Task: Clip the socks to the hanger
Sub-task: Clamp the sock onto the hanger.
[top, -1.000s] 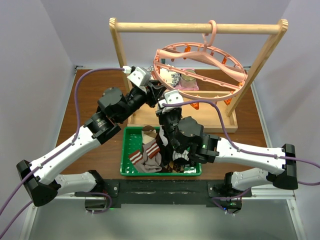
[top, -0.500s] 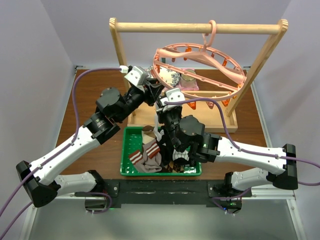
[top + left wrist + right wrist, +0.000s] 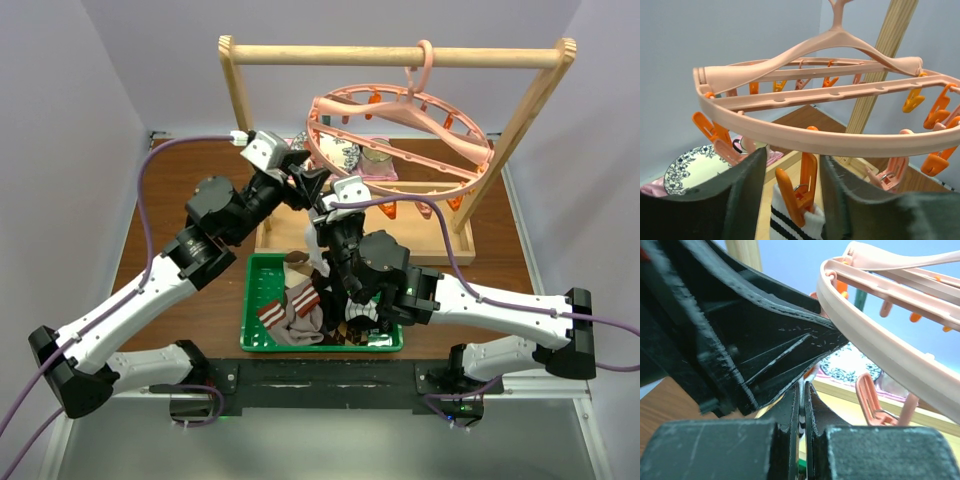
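- The left arm is extended from its base at the near left of the desk diagonally up and to the right. It is bent at the elbow, and its wrist is raised to the left rim of the hanger.
- The left fingers are spread apart, one on each side of an orange clip hanging from that rim. Contact with the clip cannot be judged.
- A striped sock, white with dark bands, is seen at the lower end of that clip.
- The right arm is laid leftward from its base at the near right, high over the green tray. It is folded at the elbow, with its wrist turned upward just below the left wrist.
- The right fingers are pressed nearly together and point up toward the rim. A sliver of striped fabric is visible in the narrow slit between them.
- The hanger is hooked over the top bar of the wooden rack and is tilted.
- The remaining socks are heaped in the tray, between the two arms at the near edge.
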Motion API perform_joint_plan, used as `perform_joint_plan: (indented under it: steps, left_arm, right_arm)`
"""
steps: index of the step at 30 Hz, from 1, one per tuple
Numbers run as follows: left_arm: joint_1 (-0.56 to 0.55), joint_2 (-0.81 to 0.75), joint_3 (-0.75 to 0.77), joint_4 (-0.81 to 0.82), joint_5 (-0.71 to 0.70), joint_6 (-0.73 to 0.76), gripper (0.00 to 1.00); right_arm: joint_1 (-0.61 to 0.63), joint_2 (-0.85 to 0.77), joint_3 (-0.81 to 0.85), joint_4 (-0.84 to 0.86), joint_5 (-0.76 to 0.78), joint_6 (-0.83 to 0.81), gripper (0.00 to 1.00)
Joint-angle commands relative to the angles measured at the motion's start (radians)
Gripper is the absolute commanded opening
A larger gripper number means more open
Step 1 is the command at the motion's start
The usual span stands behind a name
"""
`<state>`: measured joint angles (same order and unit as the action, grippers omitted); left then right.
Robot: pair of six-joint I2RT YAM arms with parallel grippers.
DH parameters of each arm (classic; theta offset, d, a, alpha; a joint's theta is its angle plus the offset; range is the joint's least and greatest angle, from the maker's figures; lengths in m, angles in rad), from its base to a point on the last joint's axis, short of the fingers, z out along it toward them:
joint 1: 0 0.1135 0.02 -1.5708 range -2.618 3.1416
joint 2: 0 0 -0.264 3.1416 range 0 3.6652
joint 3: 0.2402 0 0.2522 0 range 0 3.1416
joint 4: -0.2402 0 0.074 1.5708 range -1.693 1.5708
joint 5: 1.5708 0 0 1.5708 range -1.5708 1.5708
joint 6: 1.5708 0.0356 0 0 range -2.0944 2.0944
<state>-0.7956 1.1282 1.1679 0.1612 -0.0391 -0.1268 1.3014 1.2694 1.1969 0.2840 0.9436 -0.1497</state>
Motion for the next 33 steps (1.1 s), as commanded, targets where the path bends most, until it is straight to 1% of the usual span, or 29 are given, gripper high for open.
perform_joint_plan:
  steps: [1, 2, 3, 8, 16, 22, 23, 27, 30, 33]
  left_arm:
    - [0.002, -0.022, -0.011, 0.044, 0.019, -0.028, 0.66]
    - [0.004, -0.025, -0.011, 0.046, 0.019, -0.033, 0.68]
    - [0.004, -0.025, -0.013, 0.047, 0.021, -0.033, 0.75]
    - [0.016, -0.036, -0.02, 0.051, 0.024, -0.051, 1.0]
    - [0.042, -0.068, -0.034, 0.038, 0.034, -0.079, 1.0]
    - [0.056, -0.146, -0.088, -0.017, 0.111, -0.088, 1.0]
    - [0.059, -0.154, -0.094, -0.026, 0.157, -0.085, 1.0]
    - [0.062, -0.195, -0.116, -0.048, 0.226, -0.067, 1.0]
    - [0.065, -0.215, -0.113, -0.086, 0.235, -0.036, 1.0]
    - [0.067, -0.246, -0.12, -0.112, 0.194, -0.016, 1.0]
  right_arm:
    - [0.002, -0.005, 0.03, 0.064, -0.039, 0.015, 0.0]
    - [0.004, -0.007, 0.027, 0.064, -0.037, 0.016, 0.0]
    - [0.004, -0.007, 0.027, 0.064, -0.039, 0.018, 0.0]
    - [0.004, -0.007, 0.029, 0.058, -0.034, 0.021, 0.0]
    - [0.004, -0.004, 0.036, 0.052, -0.035, 0.016, 0.0]
    - [0.004, -0.018, 0.033, 0.047, -0.034, 0.013, 0.0]
    - [0.002, -0.019, 0.032, 0.047, -0.032, 0.012, 0.0]
    - [0.002, -0.019, 0.039, 0.047, -0.032, 0.007, 0.0]
    - [0.002, -0.013, 0.047, 0.041, -0.029, 0.001, 0.0]
    - [0.002, -0.004, 0.059, 0.034, -0.034, 0.001, 0.0]
